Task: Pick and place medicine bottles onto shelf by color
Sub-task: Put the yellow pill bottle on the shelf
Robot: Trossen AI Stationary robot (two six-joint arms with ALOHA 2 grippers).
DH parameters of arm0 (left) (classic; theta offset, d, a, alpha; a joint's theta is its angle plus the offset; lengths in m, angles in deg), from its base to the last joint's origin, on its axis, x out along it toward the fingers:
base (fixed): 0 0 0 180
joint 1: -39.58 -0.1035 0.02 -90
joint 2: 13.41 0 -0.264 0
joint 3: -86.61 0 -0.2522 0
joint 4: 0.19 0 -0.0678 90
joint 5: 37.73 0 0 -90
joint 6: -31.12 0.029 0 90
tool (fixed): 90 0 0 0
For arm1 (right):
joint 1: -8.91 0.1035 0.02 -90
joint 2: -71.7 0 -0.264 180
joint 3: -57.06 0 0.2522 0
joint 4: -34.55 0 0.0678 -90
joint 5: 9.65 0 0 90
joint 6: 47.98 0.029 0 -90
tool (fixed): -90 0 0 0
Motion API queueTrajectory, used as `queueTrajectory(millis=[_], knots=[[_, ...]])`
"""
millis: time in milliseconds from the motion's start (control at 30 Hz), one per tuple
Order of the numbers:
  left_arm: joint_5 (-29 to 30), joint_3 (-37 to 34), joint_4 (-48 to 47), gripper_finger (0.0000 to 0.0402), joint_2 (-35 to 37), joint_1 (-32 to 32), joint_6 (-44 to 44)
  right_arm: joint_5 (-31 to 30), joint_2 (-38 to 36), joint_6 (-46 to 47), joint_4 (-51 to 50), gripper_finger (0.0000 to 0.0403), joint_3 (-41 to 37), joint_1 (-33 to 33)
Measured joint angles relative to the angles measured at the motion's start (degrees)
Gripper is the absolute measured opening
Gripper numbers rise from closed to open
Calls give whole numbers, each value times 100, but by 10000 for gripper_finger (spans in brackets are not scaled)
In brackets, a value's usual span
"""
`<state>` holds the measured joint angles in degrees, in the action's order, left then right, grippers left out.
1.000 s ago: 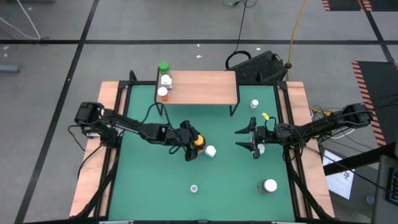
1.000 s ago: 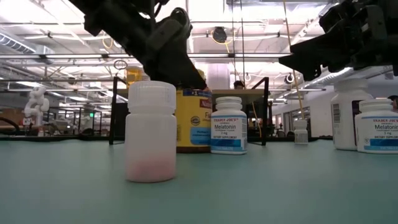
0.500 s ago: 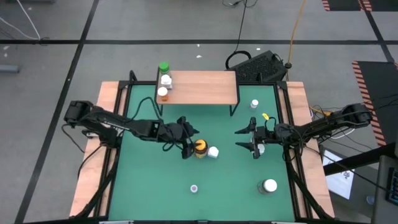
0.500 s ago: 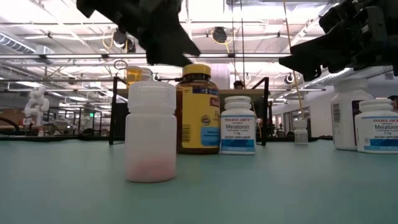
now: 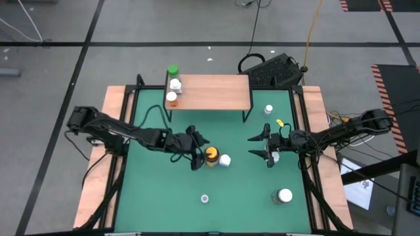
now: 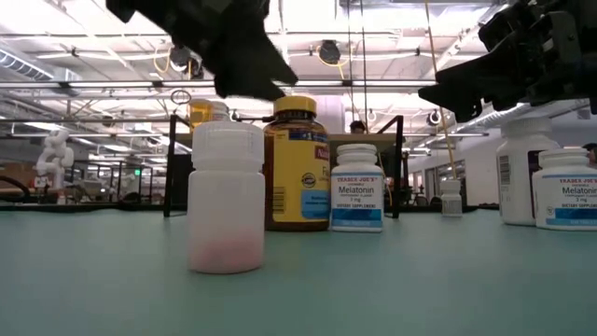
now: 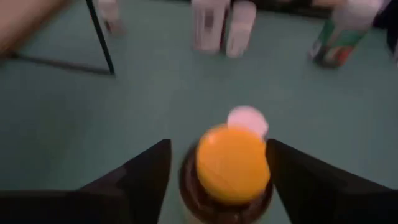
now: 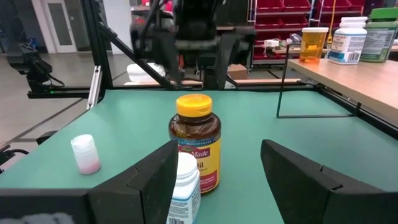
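Note:
An amber medicine bottle with a yellow cap point(image 5: 211, 156) stands upright on the green mat, with a white bottle point(image 5: 225, 160) close on its right. My left gripper point(image 5: 199, 153) hovers open just left of and above the amber bottle. In the left wrist view its fingers flank the yellow cap point(image 7: 233, 163) without touching. My right gripper point(image 5: 257, 145) waits open and level over the right of the mat. The shelf point(image 5: 216, 92) at the far side carries a green-capped point(image 5: 172, 71), a white point(image 5: 175, 84) and an orange bottle point(image 5: 171, 98) along its left end.
A small translucent bottle point(image 5: 205, 198) and a larger white-lidded one point(image 5: 283, 195) stand near the front edge. Another white bottle point(image 5: 274, 156) stands under my right gripper, and one more point(image 5: 268, 109) by the shelf's right leg. A black frame point(image 5: 118, 105) borders the mat.
My left gripper has risen off the amber bottle's cap. The amber bottle and the white bottle beside it have shifted a little toward the right and near edges and both still stand upright.

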<state>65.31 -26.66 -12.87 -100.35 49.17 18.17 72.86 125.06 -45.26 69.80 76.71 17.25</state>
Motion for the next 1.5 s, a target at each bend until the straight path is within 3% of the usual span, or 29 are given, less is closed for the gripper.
queueTrajectory(millis=[167, 300, 467, 700, 833, 933, 1267, 1500], knots=[[39, 11, 315, 344, -253, 83, -133, 0, 1, 13, -38, 226, 0, 0], [88, 11, 367, 361, -322, 75, -254, 0, 1, 18, -42, 226, 0, 0], [254, 9, 273, 339, -396, 80, -322, 0, 0, 18, -49, 226, 1, 0], [245, 13, 335, 254, -380, 92, -356, 0, 0, 20, -55, 226, 0, 0], [244, 13, 333, 224, -380, 151, -301, 0, 2, 20, -55, 226, 0, 0], [249, 13, 347, 228, -380, 220, -178, 0, 2, 20, -48, 226, 0, 0], [251, 13, 341, 297, -382, 239, -131, 0, 0, 22, -48, 226, 0, 0], [351, 13, 345, 303, -382, 239, -223, 0, 0, 22, -48, 226, 0, 0]])
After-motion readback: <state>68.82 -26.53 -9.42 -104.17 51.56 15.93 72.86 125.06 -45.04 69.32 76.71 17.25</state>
